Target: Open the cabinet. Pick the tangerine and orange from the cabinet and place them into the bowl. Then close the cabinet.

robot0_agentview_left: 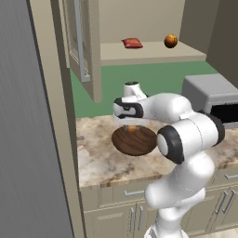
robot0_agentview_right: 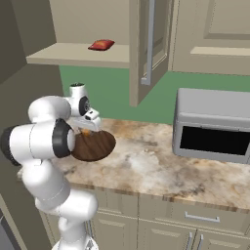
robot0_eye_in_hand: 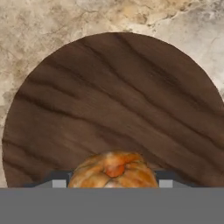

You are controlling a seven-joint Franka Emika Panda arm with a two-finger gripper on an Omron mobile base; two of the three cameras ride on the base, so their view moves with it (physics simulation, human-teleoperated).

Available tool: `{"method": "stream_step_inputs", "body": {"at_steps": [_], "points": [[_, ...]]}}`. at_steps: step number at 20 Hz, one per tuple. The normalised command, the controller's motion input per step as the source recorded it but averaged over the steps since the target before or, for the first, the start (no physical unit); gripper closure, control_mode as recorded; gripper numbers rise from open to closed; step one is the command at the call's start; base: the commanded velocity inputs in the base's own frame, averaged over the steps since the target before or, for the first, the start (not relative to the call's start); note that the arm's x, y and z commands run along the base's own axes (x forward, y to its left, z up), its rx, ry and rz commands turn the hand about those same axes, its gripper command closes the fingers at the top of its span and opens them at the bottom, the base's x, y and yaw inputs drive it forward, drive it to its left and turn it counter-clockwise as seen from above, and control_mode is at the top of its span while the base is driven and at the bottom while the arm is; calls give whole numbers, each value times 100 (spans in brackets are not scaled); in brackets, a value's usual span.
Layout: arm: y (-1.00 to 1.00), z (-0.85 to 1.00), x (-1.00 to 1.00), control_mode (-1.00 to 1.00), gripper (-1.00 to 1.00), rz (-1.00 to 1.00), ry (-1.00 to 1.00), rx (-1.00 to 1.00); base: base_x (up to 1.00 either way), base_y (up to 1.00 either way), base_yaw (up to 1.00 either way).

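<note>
My gripper (robot0_agentview_left: 132, 125) hangs just above the dark wooden bowl (robot0_agentview_left: 135, 142) on the counter, shut on a lumpy tangerine (robot0_eye_in_hand: 113, 170) that sits between the two finger tips (robot0_eye_in_hand: 59, 182). From the right, the gripper (robot0_agentview_right: 88, 128) and a sliver of the tangerine (robot0_agentview_right: 86, 132) show over the bowl (robot0_agentview_right: 97, 145). In the hand view the bowl (robot0_eye_in_hand: 109, 100) lies straight below with nothing in it. The cabinet stands open, its door (robot0_agentview_left: 83, 42) swung outward. A round orange (robot0_agentview_left: 170, 41) rests on the cabinet's shelf at the right.
A red packet (robot0_agentview_left: 132, 43) lies on the cabinet shelf left of the orange. A grey microwave (robot0_agentview_right: 215, 127) stands on the marble counter (robot0_agentview_right: 146, 163) to the right. The open door (robot0_agentview_right: 146, 44) hangs above the counter between bowl and microwave.
</note>
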Motion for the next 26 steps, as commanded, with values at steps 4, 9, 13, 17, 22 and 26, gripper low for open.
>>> {"method": "stream_step_inputs", "body": {"at_steps": [4,9,13,17,22,26], "points": [[0,-61,36,-100,100,0,3,-1,0,0,0],[0,-36,37,-100,100,0,-2,0,0,0,0],[0,-22,46,-100,-100,0,-4,0,0,0,0],[0,-5,16,-100,-100,0,-1,0,0,0,0],[0,17,8,-100,-100,0,1,1,0,0,0],[-7,55,-7,-100,-100,-1,0,1,0,0,0]]}}
